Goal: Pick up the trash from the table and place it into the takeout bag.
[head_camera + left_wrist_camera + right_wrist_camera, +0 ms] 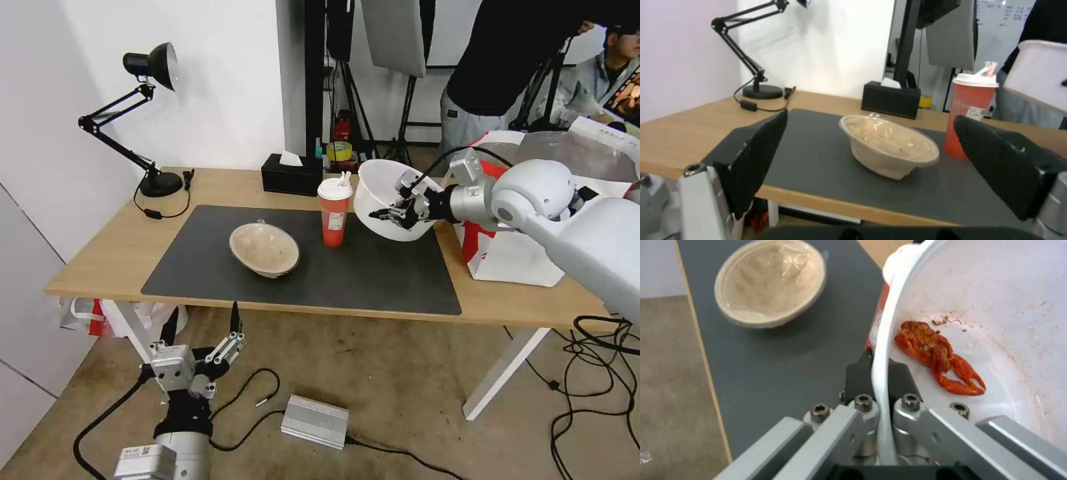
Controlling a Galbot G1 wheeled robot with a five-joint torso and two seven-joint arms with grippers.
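Left gripper (230, 333): fingers spread wide, in front of the table (93, 260) edge, above table height. Beyond it: beige bowl (265, 249), red cup (334, 211). Right gripper (393, 210): pinching the raised white bowl (383, 183) rim beside the takeout bag (513, 257); its wrist view reveals crayfish scraps (938, 358) inside.

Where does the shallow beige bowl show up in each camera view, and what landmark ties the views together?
Head view: beige bowl on the dark grey mat, left of the red cup.
Left wrist view: beige bowl centred on the mat, between the left gripper's fingers.
Right wrist view: beige bowl beyond the white bowl.
Shared landmark: the mat.
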